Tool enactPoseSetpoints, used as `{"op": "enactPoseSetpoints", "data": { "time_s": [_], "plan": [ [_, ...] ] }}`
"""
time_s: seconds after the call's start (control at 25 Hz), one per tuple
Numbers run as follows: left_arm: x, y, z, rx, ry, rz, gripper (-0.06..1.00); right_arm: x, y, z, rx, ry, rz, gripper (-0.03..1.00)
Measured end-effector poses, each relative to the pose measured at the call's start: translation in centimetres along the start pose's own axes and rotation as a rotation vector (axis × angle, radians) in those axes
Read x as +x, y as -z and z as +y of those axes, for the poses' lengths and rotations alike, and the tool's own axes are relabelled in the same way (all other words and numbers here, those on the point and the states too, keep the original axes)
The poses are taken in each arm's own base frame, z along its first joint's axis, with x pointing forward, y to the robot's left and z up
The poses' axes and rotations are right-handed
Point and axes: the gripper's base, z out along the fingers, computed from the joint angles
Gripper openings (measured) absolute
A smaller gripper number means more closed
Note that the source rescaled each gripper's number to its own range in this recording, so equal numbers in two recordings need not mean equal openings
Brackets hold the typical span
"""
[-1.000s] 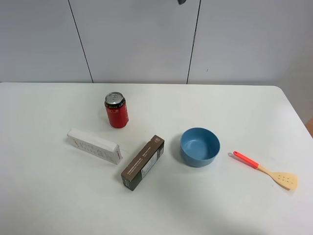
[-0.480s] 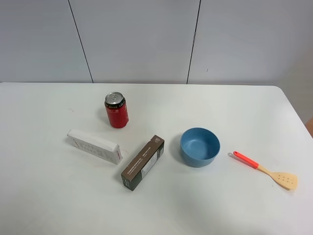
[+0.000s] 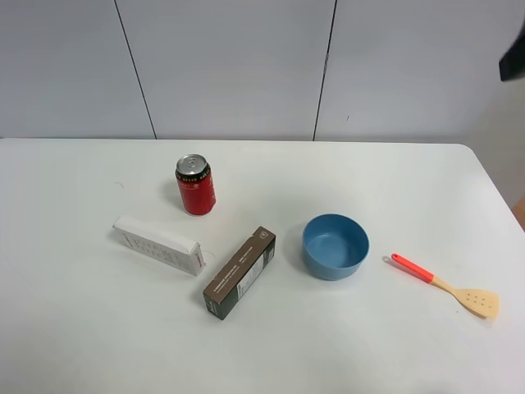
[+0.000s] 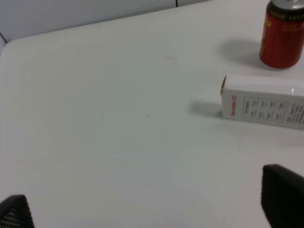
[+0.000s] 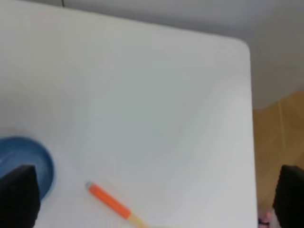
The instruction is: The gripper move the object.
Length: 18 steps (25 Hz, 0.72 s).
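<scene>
From the high camera the white carton (image 3: 158, 245) lies flat on the table (image 3: 82, 336), below the red can (image 3: 195, 185) and just left of the dark brown carton (image 3: 239, 272), with the blue bowl (image 3: 335, 246) and spatula (image 3: 445, 285) further right. The left wrist view shows the left gripper (image 4: 147, 209) spread wide and empty above bare table, the carton's red-marked end (image 4: 232, 105) near its one finger; the right wrist view shows the right gripper (image 5: 156, 202) likewise spread and empty, over the spatula's orange handle (image 5: 110, 202) beside the bowl

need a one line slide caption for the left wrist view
Open left gripper hovers over the bare white table, facing the white carton and red can.
</scene>
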Motion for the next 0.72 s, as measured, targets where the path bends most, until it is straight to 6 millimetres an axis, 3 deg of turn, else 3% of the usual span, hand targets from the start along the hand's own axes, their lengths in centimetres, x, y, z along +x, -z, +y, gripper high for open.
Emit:
{"op": "enactPoseSetpoints", "data": {
  "time_s": [0.16,0.36,0.72],
  "plan": [
    [0.0,0.0,0.0,0.000,0.000,0.000,1.00,5.2,1.1,-0.1,-0.065,-0.058,-0.010,1.00],
    [0.0,0.0,0.0,0.000,0.000,0.000,1.00,11.0,1.0,0.6,-0.167,-0.098,0.000,1.00],
    [0.0,0.0,0.0,0.000,0.000,0.000,1.00,19.3,1.5,0.6,-0.256,-0.159,-0.204,1.00]
  ]
}}
